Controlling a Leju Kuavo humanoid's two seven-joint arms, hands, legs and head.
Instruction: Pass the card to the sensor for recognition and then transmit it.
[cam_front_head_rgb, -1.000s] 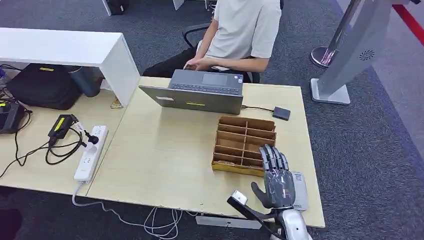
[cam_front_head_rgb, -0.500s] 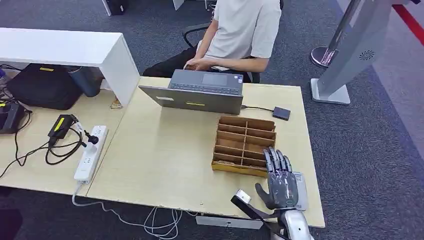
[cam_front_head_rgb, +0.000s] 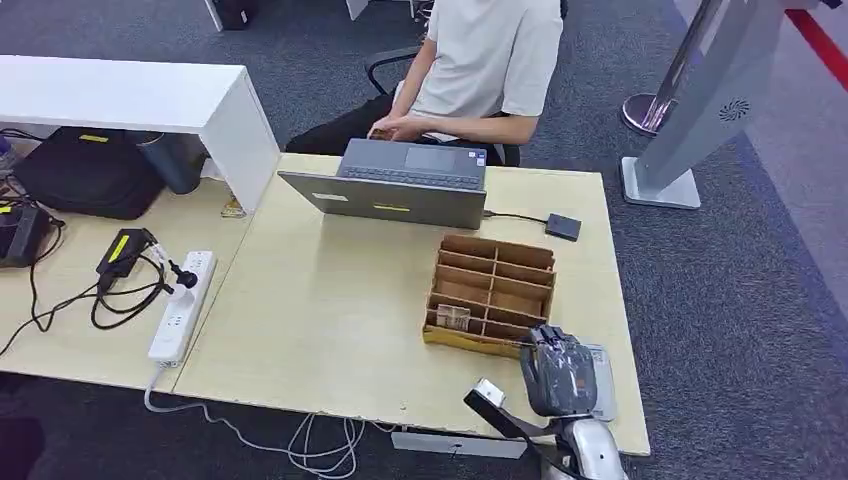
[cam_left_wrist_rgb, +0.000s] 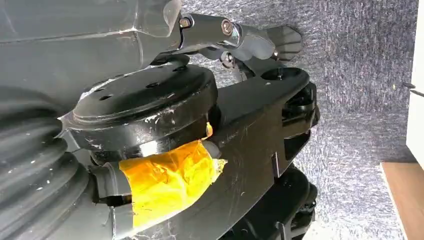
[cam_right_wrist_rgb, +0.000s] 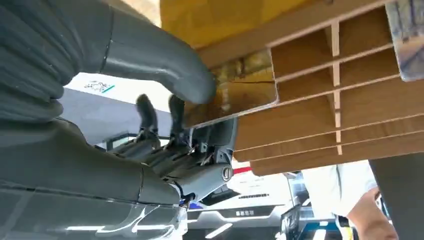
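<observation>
While its fingers curled in over the table's near right corner, the right hand pinched a card: in the right wrist view the thick grey thumb pressed on the card's face and the darker fingers lay behind it, so the hand grasped the card at one end. The card's free end stood in front of the wooden divider box, and whether it touched the box's wall could not be told. In the head view the hand sat just beside the box's near right corner, above a flat light-coloured device lying on the table; most of that device was hidden under the hand. One near-left compartment of the box held a small printed card.

Beyond the box stood an open laptop with a person seated behind it, a hand on its far edge. A small dark box, wired to the laptop, lay near the table's far right side. A white power strip and a black adapter lay on the neighbouring table to the left. A grey stand rose from the carpet at the right.

The left hand's state could not be told.
</observation>
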